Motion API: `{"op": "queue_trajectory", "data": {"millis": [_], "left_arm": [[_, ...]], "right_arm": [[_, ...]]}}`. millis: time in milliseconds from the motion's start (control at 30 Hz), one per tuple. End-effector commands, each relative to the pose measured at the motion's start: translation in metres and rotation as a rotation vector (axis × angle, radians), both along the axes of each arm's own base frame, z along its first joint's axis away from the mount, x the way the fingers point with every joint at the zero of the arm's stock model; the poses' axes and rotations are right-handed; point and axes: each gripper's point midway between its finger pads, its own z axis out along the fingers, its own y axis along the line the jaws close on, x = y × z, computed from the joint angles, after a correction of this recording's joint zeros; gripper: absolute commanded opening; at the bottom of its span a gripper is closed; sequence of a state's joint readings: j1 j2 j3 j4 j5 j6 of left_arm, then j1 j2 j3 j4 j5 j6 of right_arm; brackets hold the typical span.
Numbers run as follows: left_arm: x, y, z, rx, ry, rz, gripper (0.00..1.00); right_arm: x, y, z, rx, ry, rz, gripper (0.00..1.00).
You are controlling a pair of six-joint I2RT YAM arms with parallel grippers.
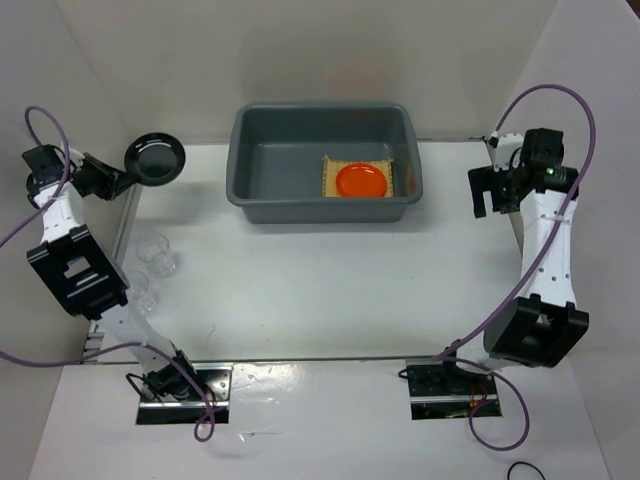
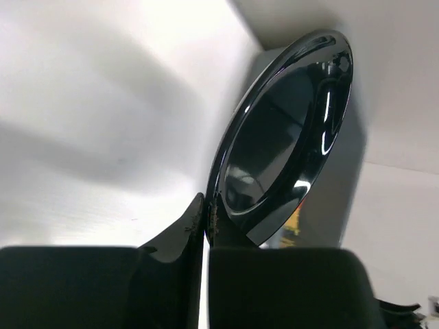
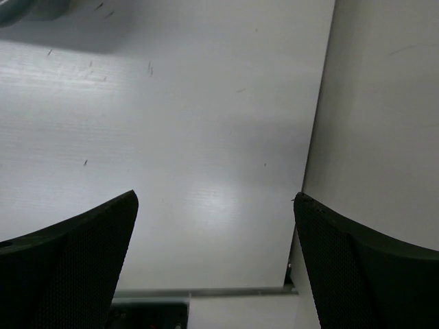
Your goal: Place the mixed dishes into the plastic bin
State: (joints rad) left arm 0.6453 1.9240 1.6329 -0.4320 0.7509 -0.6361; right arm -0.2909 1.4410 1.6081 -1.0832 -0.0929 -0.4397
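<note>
Presently, left gripper [image 2: 207, 214] is pressed together on the near rim of the black plate [image 2: 288, 137]. In the wrist view the 2 fingers [image 2: 180, 241] meet on the rim edge with no gap showing. Seen from the top camera, the plate [image 1: 155, 158] sits at the far-left corner of the table [image 1: 320, 290], with the gripper [image 1: 118, 180] just left of and nearer than it. The disc reaches out past the fingertips toward the far right. It looks lifted clear of the surface, though height is hard to judge.

Plastic bin [image 1: 250, 125] stands at the far middle, to the right of the held plate and near it but apart. Orange plate [image 1: 360, 181] rests on the yellow mat [image 1: 330, 185] in the bin's right half. The left half of the bin floor is bare.

2 clear cups [image 1: 164, 264] stand on the table along the left edge, close to the left arm's forearm and nearer than the plate.

Right gripper [image 3: 216, 205] has its jaws spread wide over bare table with nothing between them. From above it [image 1: 490, 190] sits right of the bin.

Judgement: about half done, with the black plate and the cups left. The coming move turns on the bin lying straight to the right of the plate. A sideways carry over the left rim is needed, and that rim is what the plate could clip. The left arm is the nearer one for the cups.
</note>
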Motion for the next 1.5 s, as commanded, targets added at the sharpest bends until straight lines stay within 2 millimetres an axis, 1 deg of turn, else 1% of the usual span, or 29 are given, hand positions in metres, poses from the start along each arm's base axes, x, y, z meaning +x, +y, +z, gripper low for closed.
{"op": "queue_trajectory", "data": {"millis": [0,67,133,167,200,233,300,333,367,400,533,633,667,733,800,833,900,933,967,1000,1033,1200,1233,1300,1333,1367,1400,1433,1467], "left_arm": [[0.008,-0.029,0.077,0.082,-0.226,-0.045,0.00],[-0.001,-0.044,0.084,0.092,-0.251,-0.066,0.00],[-0.010,-0.051,0.085,0.079,-0.247,-0.078,0.00],[-0.013,-0.060,0.084,0.066,-0.247,-0.101,0.00],[-0.018,-0.071,0.089,0.063,-0.259,-0.123,0.00],[-0.021,-0.087,0.077,0.045,-0.238,-0.151,0.00],[-0.025,-0.106,0.080,0.050,-0.261,-0.183,0.00],[-0.029,-0.115,0.067,0.022,-0.230,-0.178,0.00],[-0.031,-0.126,0.065,0.018,-0.230,-0.190,0.00],[-0.035,-0.134,0.075,0.030,-0.263,-0.201,0.00],[-0.043,-0.157,0.080,0.075,-0.262,-0.184,0.00],[-0.048,-0.185,0.100,0.073,-0.303,-0.163,0.00],[-0.048,-0.188,0.114,0.068,-0.339,-0.111,0.00],[-0.045,-0.209,0.129,0.055,-0.367,-0.123,0.00],[-0.031,-0.220,0.128,0.070,-0.335,-0.141,0.00],[-0.027,-0.242,0.131,0.064,-0.331,-0.188,0.00],[-0.005,-0.263,0.142,0.075,-0.338,-0.229,0.00],[0.000,-0.286,0.145,0.070,-0.341,-0.274,0.00],[0.014,-0.298,0.125,0.060,-0.282,-0.300,0.00],[0.025,-0.308,0.149,0.087,-0.333,-0.315,0.00],[0.036,-0.327,0.124,0.088,-0.258,-0.354,0.00],[0.076,-0.383,0.106,0.142,-0.192,-0.487,0.00],[0.085,-0.406,0.105,0.163,-0.177,-0.529,0.00],[0.084,-0.424,0.096,0.193,-0.130,-0.567,0.00],[0.097,-0.437,0.053,0.193,-0.067,-0.589,0.00],[0.097,-0.444,0.120,0.170,-0.258,-0.565,0.00],[0.102,-0.458,0.081,0.108,-0.181,-0.626,0.00],[0.106,-0.461,0.060,0.079,-0.115,-0.612,0.00],[0.103,-0.473,0.053,0.089,-0.106,-0.619,0.00]], "right_arm": [[0.003,-0.009,-0.013,-0.044,-0.081,-0.042,0.98],[-0.004,-0.019,-0.038,-0.102,-0.123,-0.096,0.98],[-0.014,-0.018,-0.050,-0.126,-0.157,-0.098,0.98],[-0.031,-0.017,-0.062,-0.143,-0.165,-0.112,0.98],[-0.030,-0.020,-0.057,-0.182,-0.219,-0.131,0.98],[-0.033,-0.015,-0.059,-0.192,-0.235,-0.134,0.98],[-0.046,-0.013,-0.069,-0.248,-0.251,-0.170,0.98],[-0.046,-0.004,-0.074,-0.251,-0.258,-0.142,0.98],[-0.054,0.001,-0.091,-0.246,-0.227,-0.127,0.98],[-0.057,0.003,-0.089,-0.256,-0.250,-0.127,0.98],[-0.057,0.006,-0.079,-0.285,-0.282,-0.156,0.98],[-0.056,0.022,-0.076,-0.255,-0.306,-0.115,0.98],[-0.054,0.028,-0.076,-0.252,-0.309,-0.094,0.98],[-0.058,0.031,-0.067,-0.258,-0.341,-0.090,0.98],[-0.063,0.040,-0.073,-0.236,-0.347,-0.051,0.98],[-0.063,0.041,-0.069,-0.245,-0.370,-0.032,0.98],[-0.065,0.048,-0.055,-0.248,-0.456,-0.009,0.98],[-0.067,0.052,-0.054,-0.244,-0.469,0.003,0.98],[-0.068,0.054,-0.043,-0.246,-0.517,0.015,0.98],[-0.069,0.060,-0.044,-0.240,-0.524,0.035,0.98],[-0.069,0.060,-0.043,-0.245,-0.536,0.031,0.98],[-0.071,0.055,-0.038,-0.266,-0.554,0.001,0.98],[-0.071,0.055,-0.042,-0.267,-0.545,0.003,0.98],[-0.072,0.055,-0.038,-0.264,-0.565,-0.001,0.98],[-0.071,0.059,-0.038,-0.257,-0.567,0.016,0.98],[-0.071,0.059,-0.038,-0.257,-0.567,0.016,0.98],[-0.071,0.059,-0.038,-0.257,-0.567,0.016,0.98],[-0.070,0.061,-0.038,-0.254,-0.568,0.025,0.98],[-0.071,0.059,-0.037,-0.261,-0.567,0.015,0.98]]}}
